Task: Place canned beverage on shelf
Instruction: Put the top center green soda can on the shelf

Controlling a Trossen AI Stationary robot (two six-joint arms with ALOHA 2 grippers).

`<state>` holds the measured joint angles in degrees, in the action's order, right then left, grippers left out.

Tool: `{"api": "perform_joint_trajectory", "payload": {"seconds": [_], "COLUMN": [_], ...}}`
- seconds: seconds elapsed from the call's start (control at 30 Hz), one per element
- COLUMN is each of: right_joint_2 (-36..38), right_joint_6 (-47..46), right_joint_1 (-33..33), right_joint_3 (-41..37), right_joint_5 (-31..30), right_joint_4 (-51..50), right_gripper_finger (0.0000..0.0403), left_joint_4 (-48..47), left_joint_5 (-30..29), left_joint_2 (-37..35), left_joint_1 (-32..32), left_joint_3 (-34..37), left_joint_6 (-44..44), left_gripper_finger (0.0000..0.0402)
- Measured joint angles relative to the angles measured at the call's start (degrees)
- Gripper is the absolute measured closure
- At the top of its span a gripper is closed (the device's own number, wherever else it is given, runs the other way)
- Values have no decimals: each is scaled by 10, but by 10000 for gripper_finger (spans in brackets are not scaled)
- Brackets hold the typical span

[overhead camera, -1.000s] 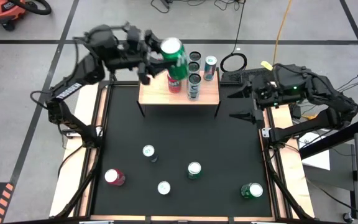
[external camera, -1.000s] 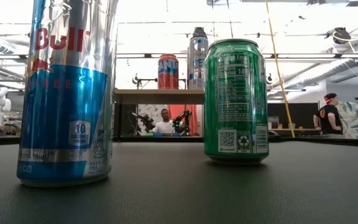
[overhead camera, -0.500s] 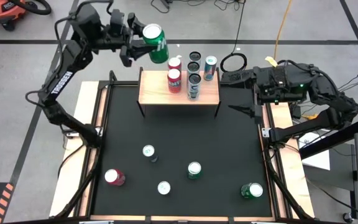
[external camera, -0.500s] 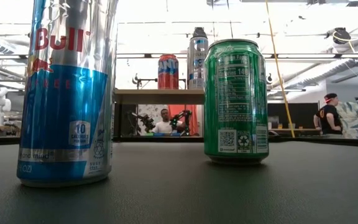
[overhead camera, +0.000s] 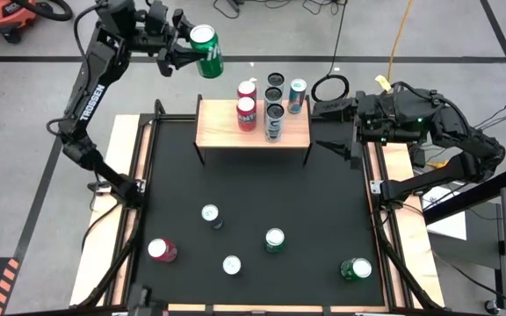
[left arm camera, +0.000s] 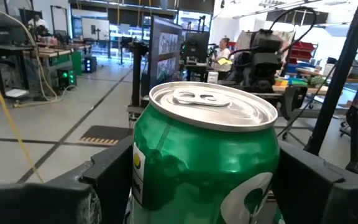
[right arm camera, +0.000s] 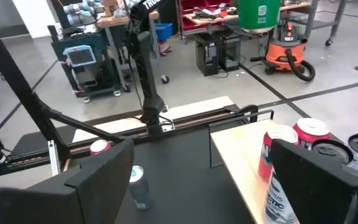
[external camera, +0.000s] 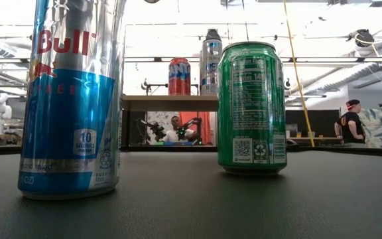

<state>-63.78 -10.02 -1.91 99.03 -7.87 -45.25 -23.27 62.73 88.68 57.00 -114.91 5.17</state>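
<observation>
Gripping a green can (overhead camera: 206,51), the left gripper (overhead camera: 185,53) held it tilted in the air beyond the counter's far left corner, off to the left of the shelf (overhead camera: 213,132) and clear of the board; in the left wrist view the dark jaws pressed the can's sides, its silver top (left arm camera: 213,106) facing up. The carry step appeared to be in hand, with the placing not yet done. The next move would call for bringing the can back over the bare left part of the board, righting it, and lowering it without knocking the cans already standing there. The shelf stood at the middle of the counter's far edge. Six cans showed on or behind it: two red ones (overhead camera: 247,111) one behind the other, three dark-topped ones (overhead camera: 274,117), and a teal one (overhead camera: 297,93) near the back right corner; whether the rearmost all rested on the board I could not tell. Five more cans stood on the counter (overhead camera: 323,211) nearer the front edge: one red (overhead camera: 161,250), two green (overhead camera: 274,240), two pale-topped (overhead camera: 210,214). The right gripper (overhead camera: 332,132) waited, jaws spread and empty, at the counter's right edge beside the shelf.
</observation>
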Motion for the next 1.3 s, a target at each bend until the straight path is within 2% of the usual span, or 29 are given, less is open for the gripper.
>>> {"api": "perform_joint_trajectory", "payload": {"seconds": [0.37,0.87,1.17,1.3], "right_joint_2": [-6,-6,-6,-4], "right_joint_6": [2,62,62,64], "right_joint_1": [0,0,0,0], "right_joint_3": [0,0,0,0], "right_joint_5": [-56,-56,-53,-26], "right_joint_4": [3,4,-18,-28], "right_gripper_finger": [46,46,46,46], "left_joint_4": [23,21,0,-2], "left_joint_5": [25,-22,-47,-60], "left_joint_2": [1,-2,-2,-1], "left_joint_1": [34,22,-15,-37], "left_joint_3": [0,0,0,0], "left_joint_6": [19,64,64,50], "left_gripper_finger": [100,100,100,100]}}
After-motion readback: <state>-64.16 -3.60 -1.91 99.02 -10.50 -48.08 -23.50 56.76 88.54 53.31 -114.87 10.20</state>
